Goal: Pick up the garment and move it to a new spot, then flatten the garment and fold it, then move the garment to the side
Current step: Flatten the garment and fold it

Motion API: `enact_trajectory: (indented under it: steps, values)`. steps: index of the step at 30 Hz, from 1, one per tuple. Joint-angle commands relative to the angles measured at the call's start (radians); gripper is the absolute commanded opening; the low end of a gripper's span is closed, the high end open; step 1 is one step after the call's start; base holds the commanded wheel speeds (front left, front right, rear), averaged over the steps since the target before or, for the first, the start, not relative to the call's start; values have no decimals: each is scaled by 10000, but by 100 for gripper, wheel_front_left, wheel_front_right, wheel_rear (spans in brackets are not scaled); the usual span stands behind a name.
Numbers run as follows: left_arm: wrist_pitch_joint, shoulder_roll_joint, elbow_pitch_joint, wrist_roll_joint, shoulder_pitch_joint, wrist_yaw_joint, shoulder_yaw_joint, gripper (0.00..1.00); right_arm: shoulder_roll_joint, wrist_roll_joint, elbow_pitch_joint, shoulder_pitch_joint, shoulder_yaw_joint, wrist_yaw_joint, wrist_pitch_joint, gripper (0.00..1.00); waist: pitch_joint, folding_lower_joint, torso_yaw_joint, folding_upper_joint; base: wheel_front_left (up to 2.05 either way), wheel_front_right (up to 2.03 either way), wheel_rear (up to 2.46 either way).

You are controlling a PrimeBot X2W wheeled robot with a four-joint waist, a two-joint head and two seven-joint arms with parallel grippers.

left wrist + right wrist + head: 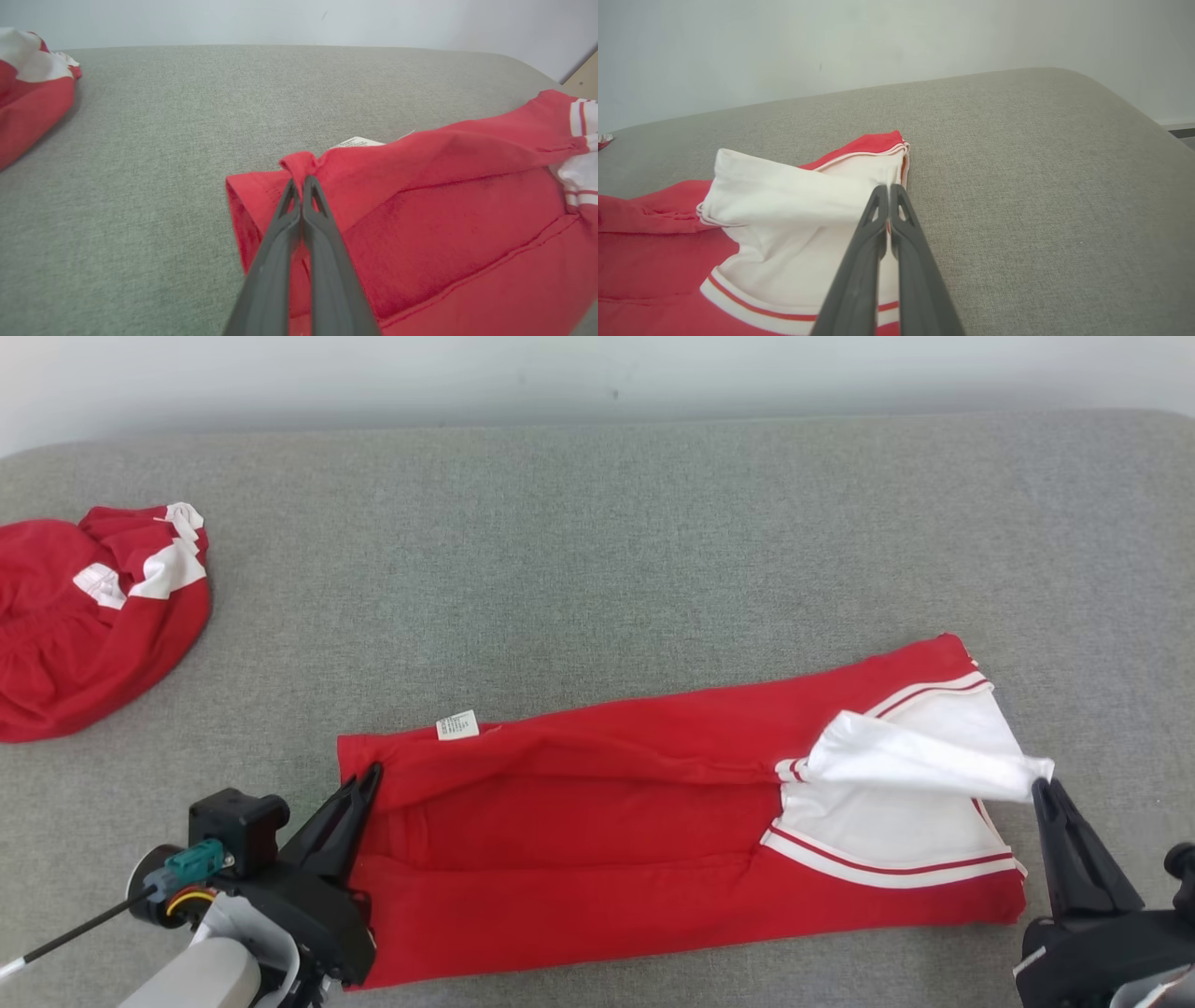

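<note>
garment (607,821) lies mid-pad (597,541) as a long strip, flattened and part folded; left gripper (372,773) pinches its red end, right gripper (1039,787) the white flap, jaws tight on cloth; folding looks unfinished; the move aside remains

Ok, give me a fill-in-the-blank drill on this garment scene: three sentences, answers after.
1. The left pincer is shut on an edge of the long garment, on fabric coloured ____.
2. The right pincer is shut on a corner of cloth coloured ____.
3. The bunched garment lies on the grey surface on the robot's ____ side.
Missing words: red; white; left.
</note>
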Motion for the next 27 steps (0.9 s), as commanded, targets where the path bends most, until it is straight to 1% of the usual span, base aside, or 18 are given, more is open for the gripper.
enact_trajectory:
  steps: [1,7,8,9,10,14,16,17,21,24,27]
  values:
    - [-100,-41,140,127,174,-29,41,0,48,-79,-30,174,-67,-25,58,0,-50,1,-20,1,0,0,0]
    - [-257,-197,486,221,354,-97,81,0,116,-64,173,389,-106,-25,103,0,-267,1,-13,1,0,0,0]
    - [-271,-240,513,262,362,-77,106,33,111,-100,184,403,-129,-25,105,0,-301,1,-3,1,0,0,0]
    - [-300,-290,536,262,402,-80,123,100,99,-149,171,429,-142,-25,56,47,-338,1,10,1,0,0,0]
    - [-303,-340,546,236,460,-100,185,100,138,-148,159,463,-168,-25,13,100,-363,1,18,1,0,0,0]
    - [-366,-511,478,345,653,-61,553,100,80,-208,172,534,-266,-25,-36,100,-515,1,76,1,0,0,0]
    - [-376,-610,313,495,813,-4,971,100,42,-213,177,540,-298,-25,-82,100,-588,1,112,1,0,0,0]
    - [-376,-610,313,495,813,-4,971,100,42,-213,177,540,-298,-25,-82,100,-588,1,112,1,0,0,0]
    - [-370,-893,-316,1066,1467,247,2382,100,-96,-262,214,431,-352,-25,-44,100,-738,1,203,1,0,0,0]
    - [-365,-1206,-795,1660,2051,347,3460,100,-261,-324,313,258,-324,-25,64,100,-857,1,279,1,0,0,0]
    - [-366,-1547,-1151,2240,2639,257,4470,100,-457,-468,565,-2,-244,-25,261,100,-978,1,353,1,0,0,0]
